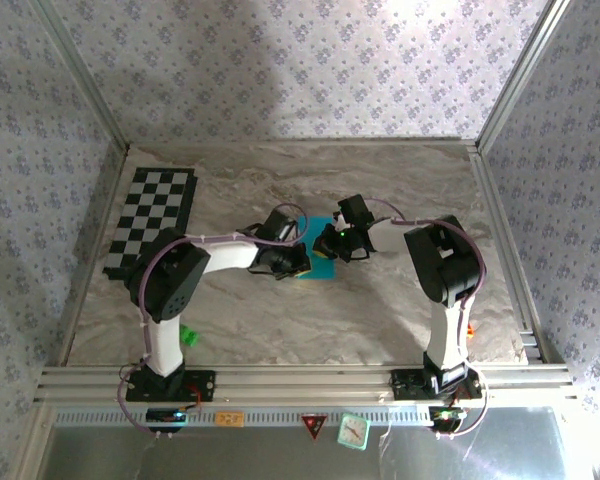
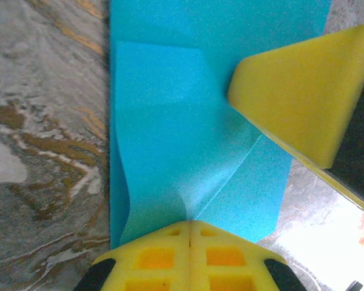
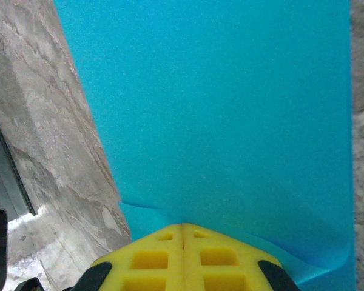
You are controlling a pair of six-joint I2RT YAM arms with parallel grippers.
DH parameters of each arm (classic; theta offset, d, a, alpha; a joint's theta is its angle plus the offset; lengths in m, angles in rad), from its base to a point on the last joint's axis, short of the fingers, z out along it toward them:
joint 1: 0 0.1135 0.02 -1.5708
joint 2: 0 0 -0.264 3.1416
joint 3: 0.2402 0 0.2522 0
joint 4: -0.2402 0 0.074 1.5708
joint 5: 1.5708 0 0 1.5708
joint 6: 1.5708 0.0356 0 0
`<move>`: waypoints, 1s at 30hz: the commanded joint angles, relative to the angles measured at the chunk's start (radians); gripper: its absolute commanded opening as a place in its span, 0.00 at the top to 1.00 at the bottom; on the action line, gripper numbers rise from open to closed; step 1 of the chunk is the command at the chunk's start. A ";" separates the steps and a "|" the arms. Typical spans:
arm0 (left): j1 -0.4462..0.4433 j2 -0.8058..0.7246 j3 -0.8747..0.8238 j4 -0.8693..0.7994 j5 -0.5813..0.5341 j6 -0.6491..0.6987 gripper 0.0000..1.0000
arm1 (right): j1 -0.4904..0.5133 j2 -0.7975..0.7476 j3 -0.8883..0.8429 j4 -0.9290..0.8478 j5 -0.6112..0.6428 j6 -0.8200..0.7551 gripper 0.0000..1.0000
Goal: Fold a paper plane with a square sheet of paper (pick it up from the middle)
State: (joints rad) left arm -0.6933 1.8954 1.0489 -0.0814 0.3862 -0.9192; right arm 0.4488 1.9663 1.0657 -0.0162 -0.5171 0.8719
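The square sheet of paper (image 1: 321,262) lies mid-table, bright cyan and partly folded, between my two grippers. In the left wrist view the paper (image 2: 182,133) shows a folded flap and a diagonal crease that runs into the closed tips of my left gripper (image 2: 190,225), which is shut on the paper's near edge; the edge buckles up there. A yellow finger (image 2: 297,91) of the right gripper rests on the paper at the upper right. In the right wrist view my right gripper (image 3: 182,226) is shut on a raised cyan layer (image 3: 218,103). From above, the left gripper (image 1: 296,262) and right gripper (image 1: 333,246) face each other across the sheet.
A black-and-white checkerboard mat (image 1: 150,222) lies at the back left of the marbled table (image 1: 400,310). A small green block (image 1: 188,335) sits beside the left arm's base. Metal frame rails (image 1: 500,235) border the table on both sides.
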 commanded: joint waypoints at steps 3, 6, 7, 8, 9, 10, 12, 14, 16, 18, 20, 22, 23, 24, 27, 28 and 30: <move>0.016 -0.036 -0.051 -0.067 0.018 -0.024 0.97 | -0.022 0.125 -0.073 -0.197 0.208 -0.025 0.95; 0.023 -0.050 -0.066 0.019 0.067 -0.045 0.97 | -0.023 0.125 -0.073 -0.194 0.204 -0.024 0.95; 0.024 -0.057 -0.069 0.049 0.080 -0.054 0.96 | -0.024 0.125 -0.073 -0.192 0.203 -0.022 0.95; 0.025 -0.060 -0.067 0.072 0.089 -0.060 0.96 | -0.023 0.125 -0.072 -0.190 0.202 -0.023 0.95; 0.025 -0.063 -0.059 0.086 0.097 -0.060 0.96 | -0.023 0.125 -0.072 -0.189 0.201 -0.023 0.95; 0.026 -0.063 -0.048 0.090 0.098 -0.059 0.96 | -0.023 0.125 -0.072 -0.188 0.199 -0.022 0.95; 0.027 -0.060 -0.025 0.087 0.098 -0.051 0.96 | -0.022 0.126 -0.070 -0.189 0.198 -0.024 0.95; 0.029 -0.049 -0.004 0.071 0.090 -0.042 0.96 | -0.022 0.126 -0.069 -0.189 0.196 -0.024 0.95; 0.031 -0.029 0.020 0.045 0.079 -0.032 0.96 | -0.022 0.127 -0.068 -0.188 0.196 -0.024 0.95; 0.033 -0.010 0.037 0.023 0.071 -0.027 0.96 | -0.023 0.127 -0.067 -0.190 0.195 -0.026 0.95; 0.035 0.006 0.049 0.007 0.064 -0.026 0.96 | -0.023 0.128 -0.069 -0.191 0.193 -0.025 0.95; 0.034 0.019 0.060 -0.004 0.062 -0.023 0.96 | -0.024 0.128 -0.067 -0.192 0.193 -0.027 0.95; 0.034 0.025 0.064 -0.010 0.061 -0.023 0.96 | -0.025 0.128 -0.067 -0.193 0.193 -0.028 0.95; 0.035 0.031 0.067 -0.013 0.063 -0.021 0.96 | -0.025 0.128 -0.067 -0.193 0.193 -0.028 0.95; 0.034 0.037 0.066 -0.019 0.068 -0.018 0.96 | -0.025 0.129 -0.066 -0.195 0.192 -0.030 0.95; 0.034 0.039 0.068 -0.023 0.067 -0.013 0.96 | -0.025 0.131 -0.065 -0.196 0.192 -0.030 0.95; 0.032 0.040 0.068 -0.035 0.068 -0.005 0.96 | -0.025 0.131 -0.065 -0.196 0.191 -0.030 0.95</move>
State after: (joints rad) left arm -0.6628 1.9255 1.0977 -0.0776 0.4561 -0.9508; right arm 0.4427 1.9728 1.0660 -0.0063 -0.5312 0.8642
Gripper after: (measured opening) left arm 0.061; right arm 0.057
